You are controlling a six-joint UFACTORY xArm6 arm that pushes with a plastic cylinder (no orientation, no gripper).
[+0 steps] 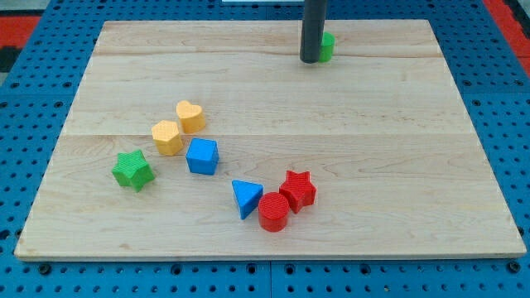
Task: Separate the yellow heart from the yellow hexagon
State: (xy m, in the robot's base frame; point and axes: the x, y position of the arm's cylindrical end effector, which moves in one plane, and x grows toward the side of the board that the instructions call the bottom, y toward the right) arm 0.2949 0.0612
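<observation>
The yellow heart [190, 116] lies left of the board's middle. The yellow hexagon [167, 136] sits just below and left of it, touching or nearly touching. My tip [311, 60] is at the view's top, right of centre, far from both yellow blocks. It stands right against a green cylinder [328, 46] that it partly hides.
A blue cube [202, 156] sits just right of the hexagon. A green star [132, 170] lies lower left. A blue triangle [245, 198], a red cylinder [273, 211] and a red star [298, 189] cluster at the lower middle. The wooden board [397, 149] rests on a blue pegboard.
</observation>
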